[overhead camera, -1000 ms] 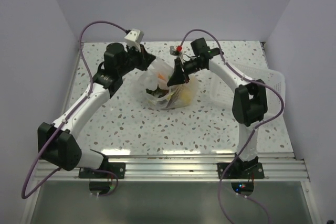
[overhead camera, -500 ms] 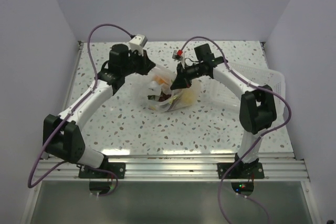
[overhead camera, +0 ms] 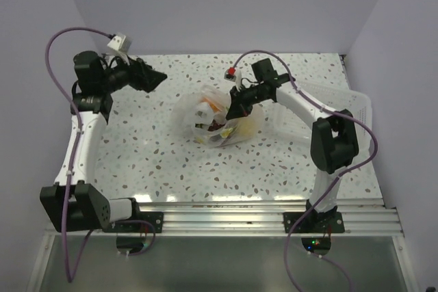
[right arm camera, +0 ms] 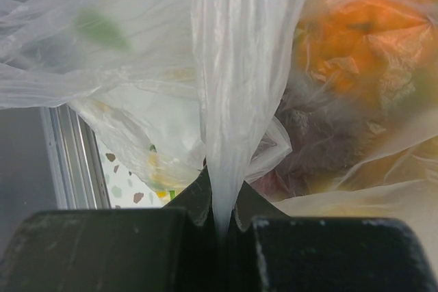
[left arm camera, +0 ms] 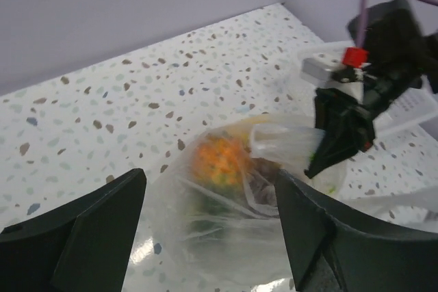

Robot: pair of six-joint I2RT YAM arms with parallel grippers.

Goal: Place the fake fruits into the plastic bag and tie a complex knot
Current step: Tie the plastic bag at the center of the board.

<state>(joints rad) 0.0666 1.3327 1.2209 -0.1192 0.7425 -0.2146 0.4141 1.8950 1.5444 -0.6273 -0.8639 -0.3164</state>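
Left tool (overhead camera: 159, 78) now open, off the plastic bag (overhead camera: 202, 111); away at the far left, well apart

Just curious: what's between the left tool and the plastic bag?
Only bare speckled table, seen from the top view, separates left tool and plastic bag.
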